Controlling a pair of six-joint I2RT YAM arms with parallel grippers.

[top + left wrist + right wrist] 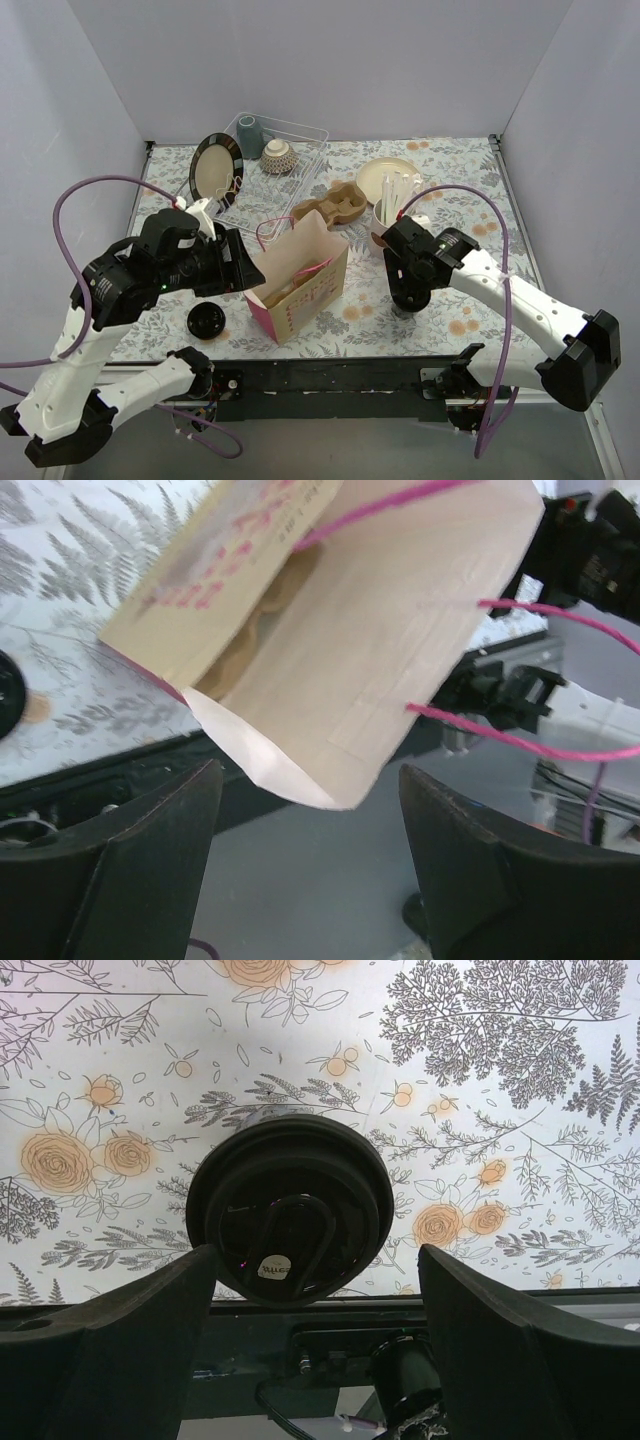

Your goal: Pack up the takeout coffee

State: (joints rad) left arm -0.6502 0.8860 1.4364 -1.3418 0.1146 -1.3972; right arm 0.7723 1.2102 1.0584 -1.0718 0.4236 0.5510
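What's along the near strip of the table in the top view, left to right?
loose black lid → paper bag → right hand, open and straddling a lidded coffee cup. Left hand omitted: it overlaps the lid and the bag.

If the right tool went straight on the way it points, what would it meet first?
The right tool would likely first meet the lidded takeout coffee, centred between its open jaws.

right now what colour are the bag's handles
Bright pink; bag handles show best in left wrist view.
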